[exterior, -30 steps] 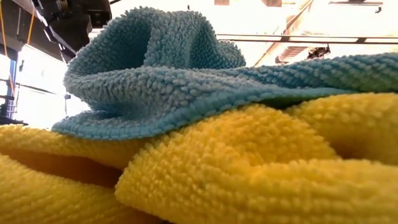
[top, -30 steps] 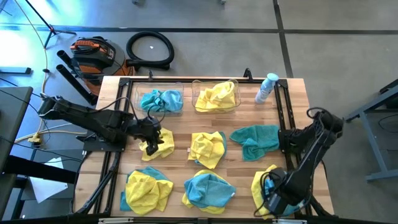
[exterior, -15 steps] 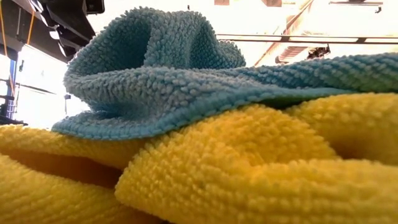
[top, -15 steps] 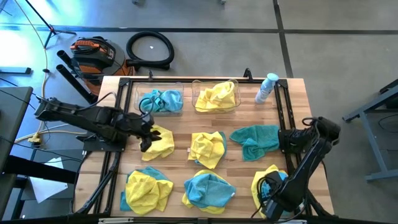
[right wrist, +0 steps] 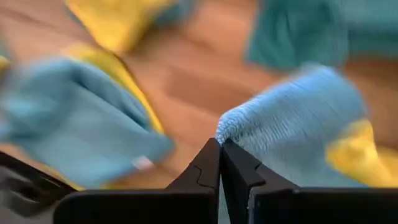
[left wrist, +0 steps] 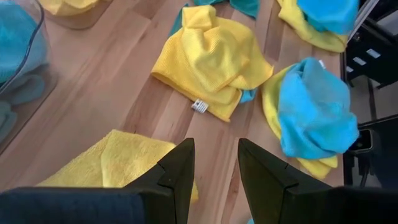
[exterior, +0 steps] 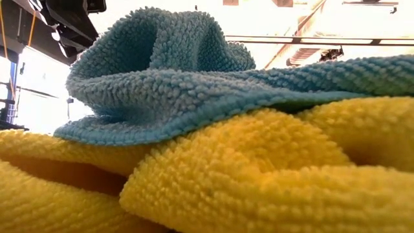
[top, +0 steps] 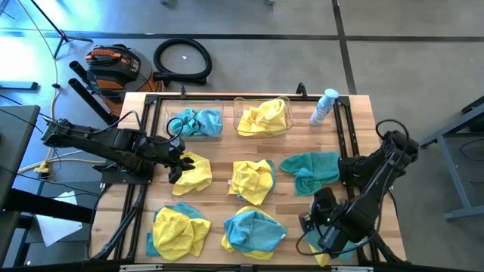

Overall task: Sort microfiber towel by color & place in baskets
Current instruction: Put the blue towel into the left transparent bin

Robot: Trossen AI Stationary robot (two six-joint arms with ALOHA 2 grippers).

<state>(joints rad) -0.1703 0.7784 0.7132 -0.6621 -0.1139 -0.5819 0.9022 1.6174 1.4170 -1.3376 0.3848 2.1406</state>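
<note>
Two clear baskets stand at the far side. The left basket (top: 166, 113) holds blue towels and the right basket (top: 239, 103) holds a yellow one. My left gripper (top: 175, 162) hovers open at the left rim of a loose yellow towel (top: 195, 172), which the left wrist view shows as the yellow towel (left wrist: 118, 165) beside the fingers, with bare wood between them. My right gripper (top: 318, 225) is near the right front corner, shut on a light blue towel (right wrist: 292, 118) that lies on a yellow towel (right wrist: 351, 152). My right gripper pinches a raised tip of the light blue towel (right wrist: 231, 127) between its two fingertips, coming from above at a slant. One layer or several, I cannot tell. The rest of the towel trails away from the fingers, over the yellow towel.
Loose on the wood lie a yellow towel (top: 252, 181), a teal towel (top: 311, 170), a yellow-over-blue pile (top: 180, 230) and a blue-on-yellow pile (top: 253, 230), which fills the low view as the blue-on-yellow pile (exterior: 194, 97). A spray bottle (top: 324, 106) stands at the far right.
My right gripper has shut on the blue towel at the near right pile and has swung toward the table's left with it. My left gripper has barely moved and is still at the left rim of the yellow towel, which stays flat.
</note>
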